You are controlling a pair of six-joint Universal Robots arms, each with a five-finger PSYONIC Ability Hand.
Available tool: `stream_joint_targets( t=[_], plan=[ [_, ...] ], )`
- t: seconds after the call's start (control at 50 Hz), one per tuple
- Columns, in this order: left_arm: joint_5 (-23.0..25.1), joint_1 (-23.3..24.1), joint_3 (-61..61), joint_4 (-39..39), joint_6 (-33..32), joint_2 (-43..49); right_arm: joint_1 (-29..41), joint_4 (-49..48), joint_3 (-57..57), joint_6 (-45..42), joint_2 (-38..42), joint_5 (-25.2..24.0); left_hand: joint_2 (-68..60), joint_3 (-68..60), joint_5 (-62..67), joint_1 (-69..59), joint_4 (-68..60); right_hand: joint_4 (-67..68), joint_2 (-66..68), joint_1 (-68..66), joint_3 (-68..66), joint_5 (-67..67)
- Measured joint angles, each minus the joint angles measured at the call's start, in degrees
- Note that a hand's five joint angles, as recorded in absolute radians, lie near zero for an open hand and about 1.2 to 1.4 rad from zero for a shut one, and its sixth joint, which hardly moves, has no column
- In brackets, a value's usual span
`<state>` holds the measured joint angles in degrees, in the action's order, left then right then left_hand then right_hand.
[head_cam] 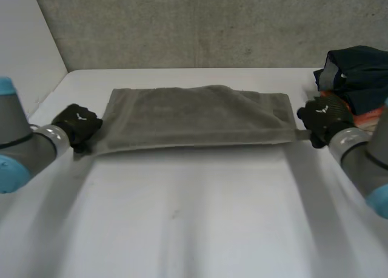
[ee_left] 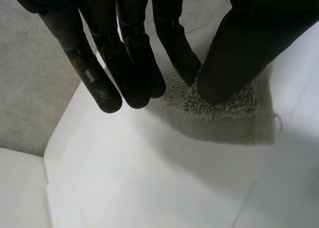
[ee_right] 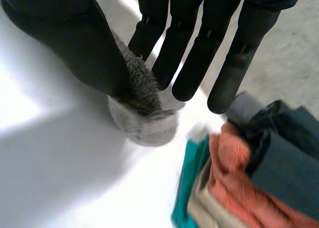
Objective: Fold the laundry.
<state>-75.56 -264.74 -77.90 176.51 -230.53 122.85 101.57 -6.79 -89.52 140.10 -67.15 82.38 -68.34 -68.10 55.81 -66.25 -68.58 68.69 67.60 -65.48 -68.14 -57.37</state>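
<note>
Stretching between the two arms in the head view, a grey towel [head_cam: 197, 117] has its near edge lifted off the white worktop [head_cam: 194, 217]. The left robot hand [head_cam: 77, 125] is at one near corner of the towel and the right robot hand [head_cam: 321, 121] at the other. Just behind the right robot hand sits a pile of clothes [head_cam: 357, 77], dark blue on top with some orange underneath.

From the left wrist view, the left robot hand [ee_left: 129, 54] is clamped on the towel [ee_left: 234, 118]: its thumb presses the corner of the cloth against one fingertip. The other fingers hang straight beside it, off the cloth. The rest of that corner sticks out past the thumb tip above the worktop [ee_left: 149, 178].

From the right wrist view, the right robot hand [ee_right: 75, 39] pinches its corner of the towel [ee_right: 144, 118] between thumb and the nearest finger, and a rounded fold of cloth bulges out below the thumb tip. The remaining fingers are straight. Near those fingertips lies the pile of clothes [ee_right: 259, 163], showing teal, orange and dark blue pieces.
</note>
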Motion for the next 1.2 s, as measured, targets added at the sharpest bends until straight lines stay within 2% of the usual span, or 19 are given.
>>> stream_joint_targets(
  t=[0.08,0.2,0.28,0.32,0.42,0.48,0.62,0.7,0.72,0.8,0.92,0.94,1.0,1.02,1.04,1.1,1.2],
  plan=[
    [1.2,-1.8,-5.2,-3.9,-2.8,-5.7,-2.8,9.8,-2.5,-9.2,-2.8,-3.0,0.0,0.0,0.0,0.0,0.0,0.0,0.0,0.0,0.0,0.0],
    [3.8,-4.8,-12.9,-15.7,-10.8,-12.6,-7.1,27.0,-6.9,-26.5,-5.9,-6.3,0.0,0.0,0.0,0.0,0.0,0.0,0.0,0.0,0.0,-0.4],
    [6.4,-5.1,-14.5,-22.2,-13.7,-14.2,-7.6,29.2,-7.4,-30.5,-5.9,-7.1,-0.1,0.0,0.0,0.0,0.0,0.0,0.0,0.0,0.0,-0.8],
    [7.1,-4.6,-14.1,-23.1,-13.5,-14.1,-7.2,27.8,-6.9,-29.9,-5.3,-7.0,-0.1,0.0,0.0,0.0,0.0,0.0,0.0,0.0,0.0,-0.8],
    [6.6,-1.5,-9.5,-21.7,-8.1,-11.6,-5.0,19.2,-3.1,-23.2,-1.7,-5.4,-0.2,0.0,1.1,0.0,0.0,0.0,0.0,0.0,0.0,-0.9],
    [2.6,1.8,-2.6,-17.2,-1.4,-7.6,-3.1,11.8,1.3,-16.4,2.7,-2.4,-0.2,0.0,1.1,0.0,0.0,0.0,0.0,0.0,0.0,-0.9],
    [-6.6,6.1,10.6,-10.5,5.9,0.5,-1.1,4.7,9.8,-10.1,10.2,3.0,-0.2,0.0,1.1,0.0,0.0,0.0,0.0,0.0,0.0,-0.9],
    [-10.2,7.6,16.3,-9.3,7.3,4.1,-0.5,2.8,13.3,-8.9,12.9,4.2,-0.2,0.0,1.1,0.0,0.0,0.0,0.0,0.0,0.0,-0.9],
    [-12.7,8.7,21.0,-9.0,7.9,7.0,0.1,1.1,16.4,-8.0,15.3,4.9,-0.2,-0.1,1.1,0.0,-0.1,0.0,0.0,0.0,0.0,-0.9],
    [-17.1,10.9,30.4,-9.0,8.6,13.1,1.3,-1.9,21.8,-6.9,19.5,5.6,-0.2,-0.1,1.1,0.0,-0.1,0.0,0.0,0.0,0.0,-0.9],
    [-21.4,13.2,42.1,-9.7,9.0,21.4,2.6,-5.9,29.1,-6.6,25.6,7.0,0.4,0.5,0.5,0.9,0.3,-2.2,-1.9,1.7,2.1,0.5],
    [-21.6,13.4,43.1,-9.8,9.1,22.1,2.8,-6.3,29.8,-6.7,26.4,7.2,5.5,4.7,-3.3,5.2,4.7,-8.2,-8.0,7.6,8.2,7.4],
    [-22.1,14.3,47.0,-10.7,9.4,24.9,3.2,-7.9,32.7,-7.1,29.5,7.8,38.2,36.8,-35.4,41.3,37.6,-41.2,-42.8,41.7,41.6,41.7],
    [-22.1,14.4,47.5,-10.9,9.5,25.2,3.3,-8.2,33.2,-7.1,30.0,7.9,38.2,36.8,-35.4,41.3,37.6,-45.4,-46.7,45.5,45.5,45.6],
    [-22.1,14.6,48.2,-11.1,9.7,25.5,3.3,-8.5,33.9,-7.2,30.7,8.0,52.0,51.1,-48.9,52.7,52.1,-47.2,-49.0,47.6,48.0,47.2],
    [-21.9,14.9,49.1,-11.5,10.5,25.1,3.2,-9.1,35.3,-6.8,31.5,8.3,56.4,56.0,-53.1,54.9,57.2,-56.3,-55.8,53.0,56.1,54.9],
    [-21.5,14.3,47.7,-11.7,12.7,21.4,2.5,-8.8,34.7,-3.2,28.8,8.0,56.5,56.0,-53.1,54.9,57.2,-56.4,-55.8,53.0,56.1,54.9]
  ],
)
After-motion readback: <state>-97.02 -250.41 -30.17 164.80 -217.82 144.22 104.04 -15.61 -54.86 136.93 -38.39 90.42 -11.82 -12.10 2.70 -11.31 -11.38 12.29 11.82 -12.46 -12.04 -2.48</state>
